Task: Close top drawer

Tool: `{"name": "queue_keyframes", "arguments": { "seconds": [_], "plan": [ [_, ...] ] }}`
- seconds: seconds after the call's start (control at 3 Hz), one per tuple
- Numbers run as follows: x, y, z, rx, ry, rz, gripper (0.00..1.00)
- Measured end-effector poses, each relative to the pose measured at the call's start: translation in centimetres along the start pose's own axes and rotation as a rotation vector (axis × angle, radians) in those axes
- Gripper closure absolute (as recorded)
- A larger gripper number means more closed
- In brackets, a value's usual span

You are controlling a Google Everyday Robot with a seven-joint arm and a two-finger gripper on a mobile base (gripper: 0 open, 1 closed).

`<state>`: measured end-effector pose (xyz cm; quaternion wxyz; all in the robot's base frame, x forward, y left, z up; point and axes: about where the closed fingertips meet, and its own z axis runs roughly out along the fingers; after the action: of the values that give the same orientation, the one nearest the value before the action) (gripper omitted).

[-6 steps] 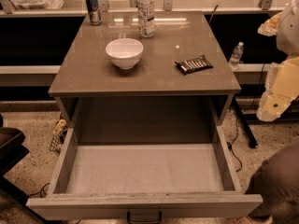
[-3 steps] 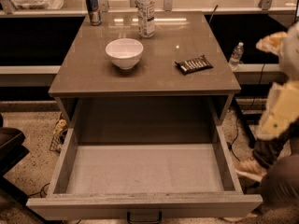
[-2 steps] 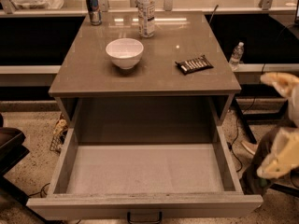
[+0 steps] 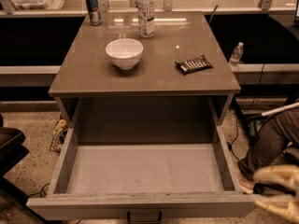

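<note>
The top drawer [image 4: 140, 203] of the grey-taupe cabinet is pulled far out toward me. Its pale grey inside [image 4: 145, 168] is empty. Its small dark bar handle [image 4: 144, 216] shows at the bottom edge, centred on the front. My gripper [image 4: 270, 189] is at the lower right corner of the view, just right of the drawer's front right corner and apart from it. Its two pale fingers [image 4: 279, 174] are spread with a gap between them and hold nothing.
On the cabinet top [image 4: 88, 78] stand a white bowl [image 4: 124, 52], a can [image 4: 93, 7], a clear bottle [image 4: 145, 10] and a dark snack pack [image 4: 193, 64]. A person's leg [image 4: 268, 139] and cables are at the right. A small bottle [image 4: 236, 55] stands on the side ledge.
My gripper has dropped from the upper right, beside the cabinet top, down to the lower right next to the drawer front. The drawer has not moved.
</note>
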<state>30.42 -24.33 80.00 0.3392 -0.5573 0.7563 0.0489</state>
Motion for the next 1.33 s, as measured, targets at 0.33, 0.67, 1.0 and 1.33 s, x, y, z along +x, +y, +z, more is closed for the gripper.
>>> {"name": "queue_keyframes", "arguments": {
  "seconds": [0.33,0.67,1.0,1.33],
  "plan": [
    [2.6,4.1,2.3,-0.034,-0.037,0.050,0.80],
    [4.1,8.5,4.6,-0.065,-0.075,0.095,1.00],
    [4.0,8.4,4.9,-0.067,-0.081,0.096,1.00],
    [4.2,8.4,7.5,-0.089,-0.125,0.112,1.00]
  ]
}}
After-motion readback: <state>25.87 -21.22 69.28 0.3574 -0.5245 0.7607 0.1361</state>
